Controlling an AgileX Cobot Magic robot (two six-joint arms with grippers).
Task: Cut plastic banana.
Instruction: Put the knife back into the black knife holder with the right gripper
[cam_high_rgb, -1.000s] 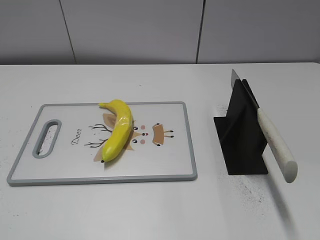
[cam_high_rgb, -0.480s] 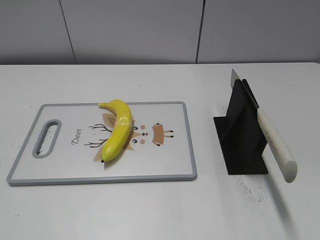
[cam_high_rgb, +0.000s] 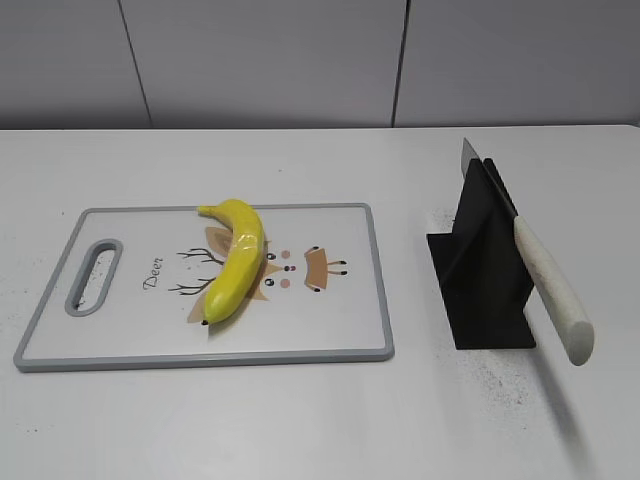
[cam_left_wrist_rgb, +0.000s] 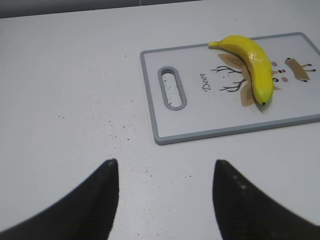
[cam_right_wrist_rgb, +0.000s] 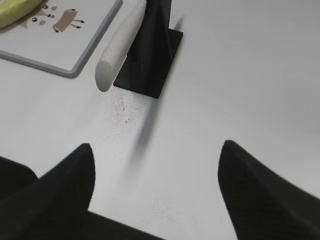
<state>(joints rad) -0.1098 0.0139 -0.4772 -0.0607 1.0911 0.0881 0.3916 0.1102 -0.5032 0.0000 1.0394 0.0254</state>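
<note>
The plastic banana (cam_high_rgb: 236, 258) is glossy yellow and lies on the white cutting board (cam_high_rgb: 330, 320) near its middle; it also shows in the left wrist view (cam_left_wrist_rgb: 252, 67) and at the top left corner of the right wrist view (cam_right_wrist_rgb: 15, 11). A knife with a white handle (cam_high_rgb: 552, 290) rests slanted in a black stand (cam_high_rgb: 485, 265), right of the board; the handle shows in the right wrist view (cam_right_wrist_rgb: 120, 45). My left gripper (cam_left_wrist_rgb: 165, 167) is open and empty over bare table, short of the board. My right gripper (cam_right_wrist_rgb: 157, 150) is open and empty, short of the knife stand.
The cutting board (cam_left_wrist_rgb: 210, 125) has a grey rim and a handle slot (cam_left_wrist_rgb: 171, 87) at its left end. The white table (cam_high_rgb: 300, 420) carries dark specks near the stand. A grey panelled wall stands behind the table. Neither arm shows in the exterior view.
</note>
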